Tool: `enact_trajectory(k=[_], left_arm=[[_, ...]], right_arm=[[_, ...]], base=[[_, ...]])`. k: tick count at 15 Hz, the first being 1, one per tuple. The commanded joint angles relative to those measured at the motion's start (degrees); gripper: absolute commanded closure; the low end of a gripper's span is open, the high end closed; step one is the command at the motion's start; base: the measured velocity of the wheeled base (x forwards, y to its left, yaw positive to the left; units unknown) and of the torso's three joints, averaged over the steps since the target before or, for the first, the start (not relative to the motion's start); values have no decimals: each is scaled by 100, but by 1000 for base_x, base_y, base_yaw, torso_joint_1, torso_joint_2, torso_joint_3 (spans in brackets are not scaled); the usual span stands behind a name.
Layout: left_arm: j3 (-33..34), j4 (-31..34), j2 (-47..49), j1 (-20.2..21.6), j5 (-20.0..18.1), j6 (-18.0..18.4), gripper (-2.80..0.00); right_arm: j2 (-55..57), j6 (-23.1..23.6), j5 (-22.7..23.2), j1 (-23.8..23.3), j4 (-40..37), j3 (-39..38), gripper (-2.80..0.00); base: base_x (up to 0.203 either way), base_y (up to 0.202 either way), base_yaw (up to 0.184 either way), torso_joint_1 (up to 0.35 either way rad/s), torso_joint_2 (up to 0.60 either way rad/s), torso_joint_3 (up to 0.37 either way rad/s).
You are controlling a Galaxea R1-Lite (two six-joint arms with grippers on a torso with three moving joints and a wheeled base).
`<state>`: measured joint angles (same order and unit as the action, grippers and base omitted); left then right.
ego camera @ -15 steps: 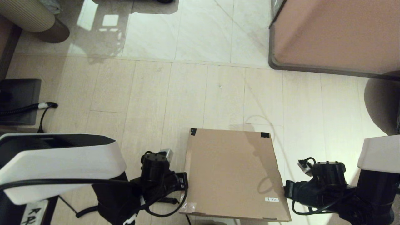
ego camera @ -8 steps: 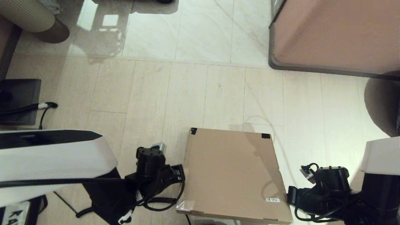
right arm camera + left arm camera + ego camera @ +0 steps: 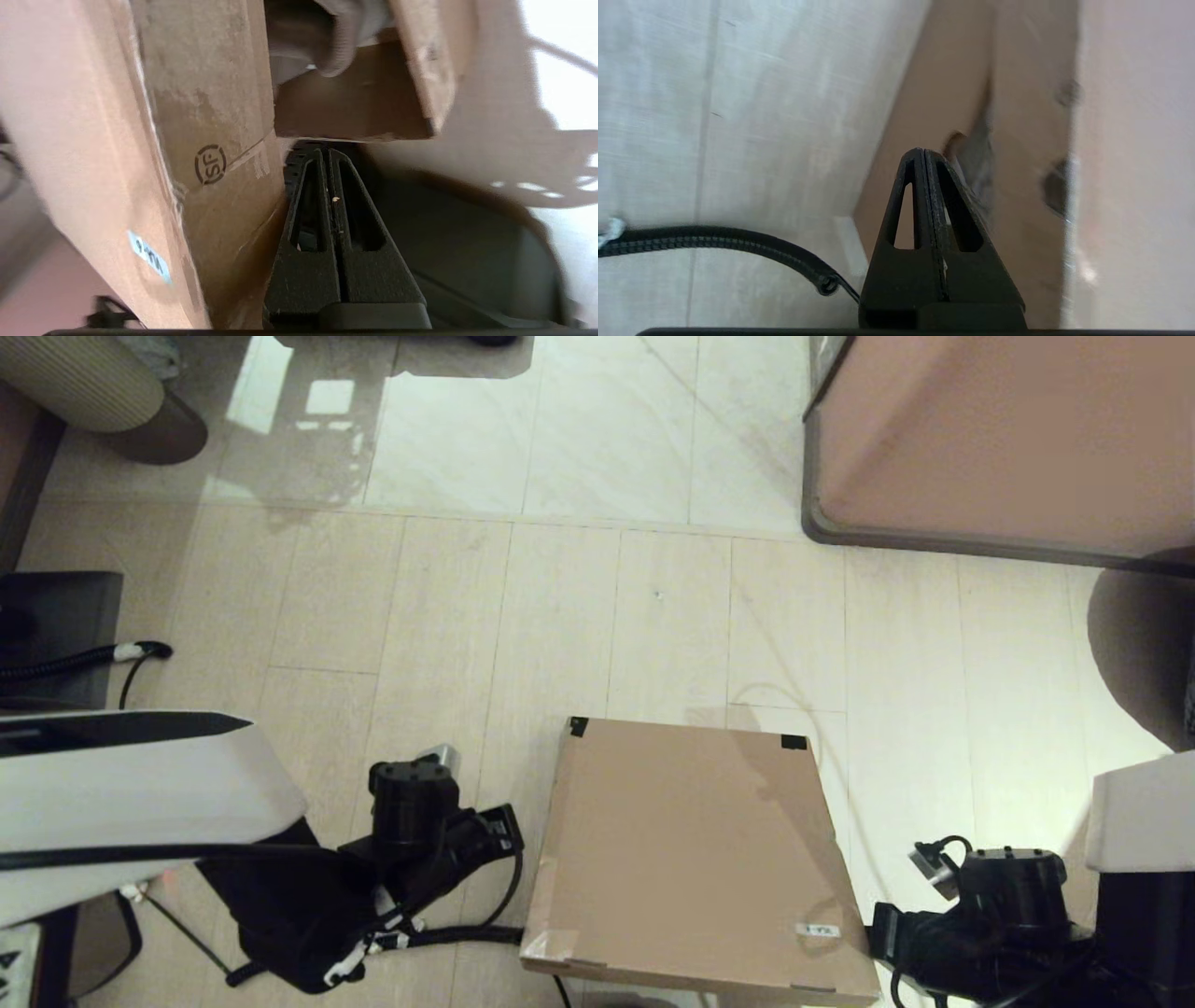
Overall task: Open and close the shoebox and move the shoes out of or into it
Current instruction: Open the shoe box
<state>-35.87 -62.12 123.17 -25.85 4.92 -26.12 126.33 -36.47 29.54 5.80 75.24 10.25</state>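
Shoebox: the shoebox (image 3: 695, 859) sits in the lower centre of the head view with its flap lid (image 3: 691, 840) partly raised; dark tape shows at the two far corners, the white label (image 3: 816, 930) near the lower right.
Shoes: what looks like a shoe (image 3: 327, 32) shows through a gap under the lid in the right wrist view.
Left gripper: the left gripper (image 3: 924, 156) is pressed together and empty, just beside the box's left wall.
Right gripper: the right gripper (image 3: 325, 154) is likewise closed on nothing, its tip right under the lid's side edge.
Your step: probably lifting the lid. Push up evenly from both sides so it hinges at the taped far edge without dragging the box.
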Motion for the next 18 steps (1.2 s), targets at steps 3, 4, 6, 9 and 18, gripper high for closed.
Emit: enact_trajectory(k=[3,4,6,9,18], left_arm=[[80,-45,-109,88,8,-15,0],[63,-45,-118,88,8,-15,0],[62,-45,-184,122,17,-15,0],[90,-45,-346,274,21,-22,0],[178,-54,-480,370,17,-20,0]], right_arm=[[14,-106,86,44,289,-196,0],[-18,-106,113,44,304,-213,0],[-109,-109,113,44,348,-219,0],[-373,-115,113,60,351,-247,0],[-1366,-408,140,75,275,-243,0]], base=[[0,0,0,0,0,0],[0,0,0,0,0,0],[0,0,0,0,0,0],[0,0,0,0,0,0],[0,0,0,0,0,0]])
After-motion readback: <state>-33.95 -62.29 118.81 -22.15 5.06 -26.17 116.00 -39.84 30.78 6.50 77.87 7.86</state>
